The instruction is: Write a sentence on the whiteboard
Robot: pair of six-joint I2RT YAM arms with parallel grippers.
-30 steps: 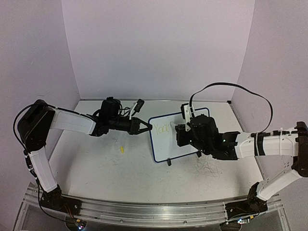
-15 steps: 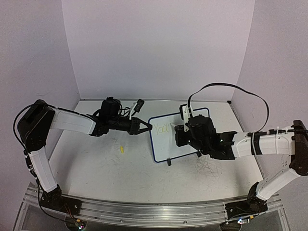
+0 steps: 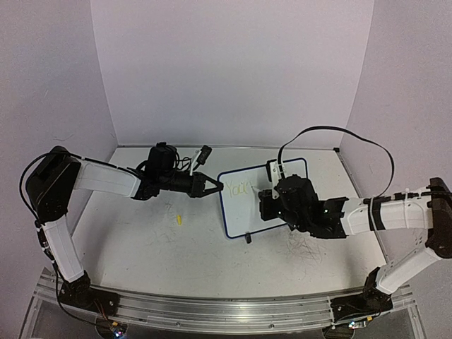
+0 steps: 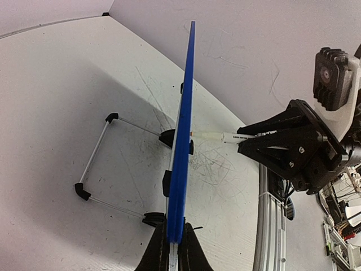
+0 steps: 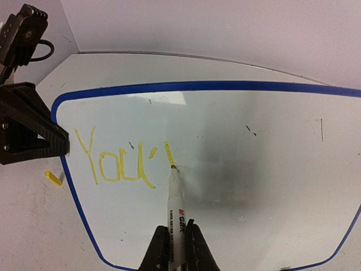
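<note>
Fingers of the left gripper (image 4: 173,248) pinch together on the blue rim of the whiteboard (image 4: 183,141); the board edge runs straight up out of the tips in the left wrist view, with no gap visible beside it. From the top camera, the left gripper (image 3: 217,186) sits at the board's left edge, arm stretched across from the left side. The whiteboard (image 3: 244,212) stands propped at a tilt on the table (image 3: 141,240), right of centre, between the two grippers. Its small black feet are on the surface and a thin wire stand (image 4: 96,155) is behind it. Right gripper (image 5: 176,248) fingers are clamped tight on a white marker (image 5: 176,209), which sticks out forward from between the tips. Its yellow nib touches the board face at the foot of a short stroke. The sentence (image 5: 118,161) so far reads "You" plus an apostrophe mark and one more stroke, in yellow, in the upper left part of the board, near the left gripper's jaw. From the top view, the right gripper (image 3: 267,201) is over the middle of the board and the sentence (image 3: 240,188) is faint. The left wrist view shows the marker (image 4: 217,136) meeting the far face of the board, held in the right gripper (image 4: 242,144). A small yellow piece (image 3: 179,219) lies on the table left of the board, apart from it; it also shows at (image 5: 54,178), and I can't tell what it is
</note>
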